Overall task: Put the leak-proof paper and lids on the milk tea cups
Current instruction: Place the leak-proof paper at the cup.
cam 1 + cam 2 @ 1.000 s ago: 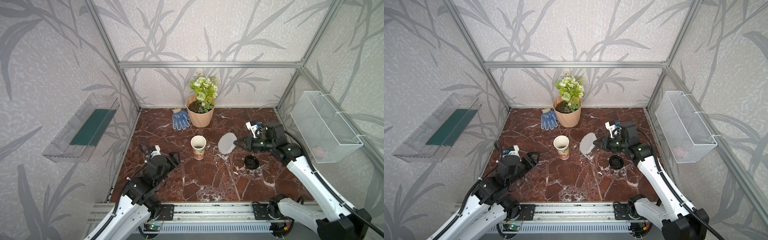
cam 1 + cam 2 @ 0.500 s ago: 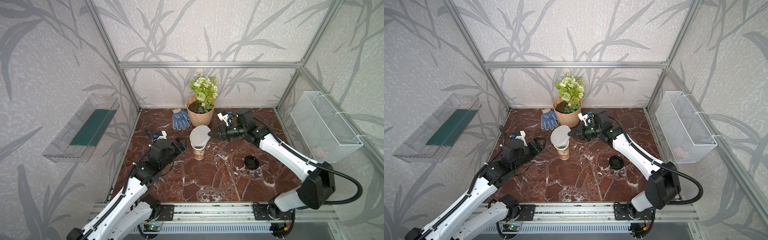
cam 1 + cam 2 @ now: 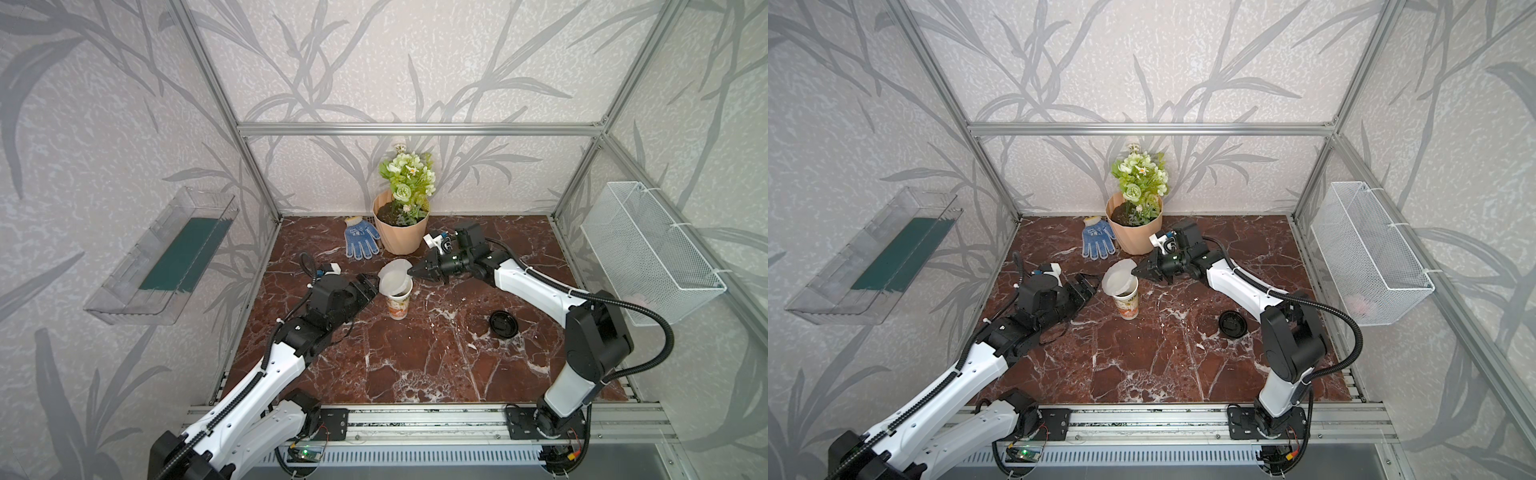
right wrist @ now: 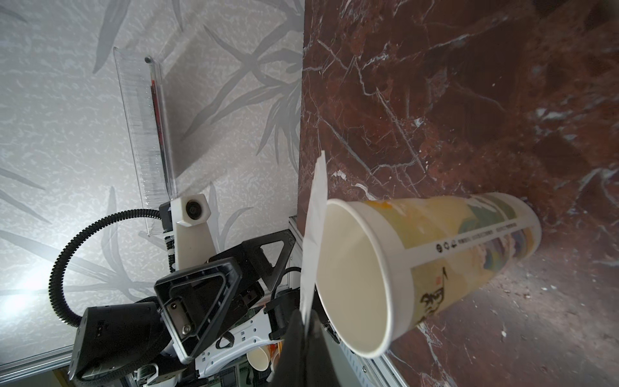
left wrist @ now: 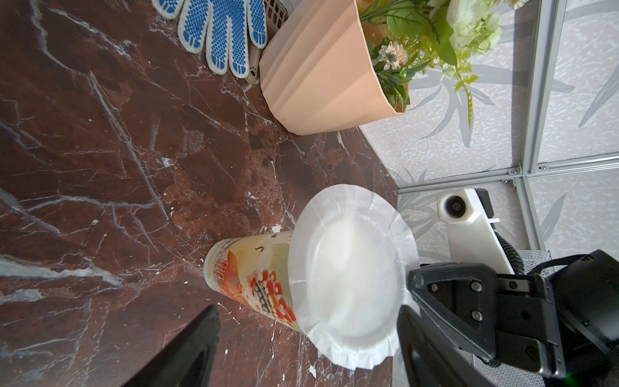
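A second ago the right end effector holds the paper over the table, well apart from the cup. Now it has carried the paper to the cup's mouth. It is still clenched on one edge of the sheet. The left end effector has also come from the front of the table to just beside the cup. Its jaws stand apart and grasp nothing.

We judge that the carrying is done and the placing is only half done. The paper is tilted, not flat. Its edge away from the grip seems to lean on the rim, and part of the mouth is still uncovered in both top views. It needs levelling before release.

The paper is thin, round and translucent white, with a crimped border and a shallow dish in its middle. It is slightly wider than the rim. In the right wrist view we see it almost edge-on, against the upright cup.
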Available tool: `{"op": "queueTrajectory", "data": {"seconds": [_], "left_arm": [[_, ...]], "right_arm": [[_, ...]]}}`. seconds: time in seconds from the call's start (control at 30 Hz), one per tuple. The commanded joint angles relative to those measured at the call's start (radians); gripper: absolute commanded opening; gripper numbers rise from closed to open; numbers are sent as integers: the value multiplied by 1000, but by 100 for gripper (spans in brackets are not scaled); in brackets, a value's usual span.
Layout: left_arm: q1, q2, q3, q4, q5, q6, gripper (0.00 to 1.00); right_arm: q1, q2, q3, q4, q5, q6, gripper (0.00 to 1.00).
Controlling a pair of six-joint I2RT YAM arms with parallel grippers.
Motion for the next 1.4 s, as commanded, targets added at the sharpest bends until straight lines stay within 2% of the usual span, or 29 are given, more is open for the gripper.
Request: {"op": "queueTrajectory", "data": {"seconds": [0.0,0.27,0.73,0.97,1.13,1.2,1.27,1.37], "left_arm": [[8,17,-9,48,29,-17,85],[16,41,-11,68,46,-18,85],[22,39,-12,63,48,-18,84],[28,28,-11,52,45,-15,84],[31,14,-11,41,40,-11,84],[34,5,-13,36,32,-6,84],[36,-4,-17,29,23,-4,84],[38,-20,-23,11,4,2,84]], "right_arm": [[-11,-5,-2,-59,2,-60,0],[-14,-13,-27,-97,0,-92,0],[-13,-13,-45,-134,23,-116,21],[-13,-27,-17,-202,60,-166,38],[-27,-101,-19,-218,96,-200,60],[-45,-148,-8,-285,141,-252,64],[-62,-195,-7,-387,206,-312,64],[-76,-283,-37,-576,412,-420,64]]}}
